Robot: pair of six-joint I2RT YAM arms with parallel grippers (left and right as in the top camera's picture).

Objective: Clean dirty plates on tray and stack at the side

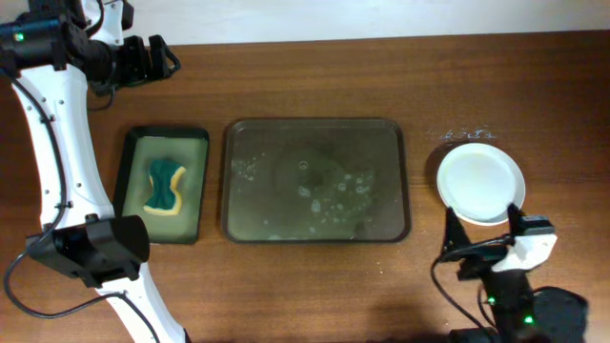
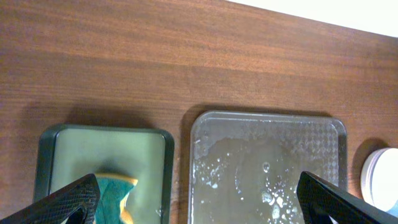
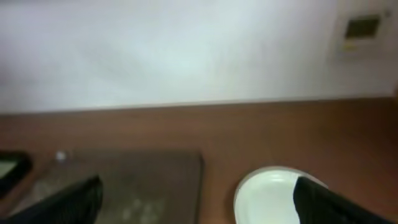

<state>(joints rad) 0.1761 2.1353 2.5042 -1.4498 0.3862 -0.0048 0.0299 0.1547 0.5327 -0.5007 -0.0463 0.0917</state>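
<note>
My right gripper (image 1: pixel 483 232) hangs released and empty, the round white plates (image 1: pixel 479 181) just ahead of its fingers; my left gripper (image 1: pixel 164 59) is released too. I'd back away without nudging them. Leftward, the large olive-grey rectangular tray (image 1: pixel 381 152) holds only soapy water (image 1: pixel 329 191); beyond, a green-yellow sponge (image 1: pixel 165 186) lies in a narrow dark tray (image 1: pixel 195 181).

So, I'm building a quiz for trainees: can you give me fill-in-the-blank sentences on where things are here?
The plates sit on the table to the ___ of the tray.
The green-yellow ___ lies in the narrow tray.
The left gripper and right gripper are both ___.
Missing: right; sponge; open.
</note>
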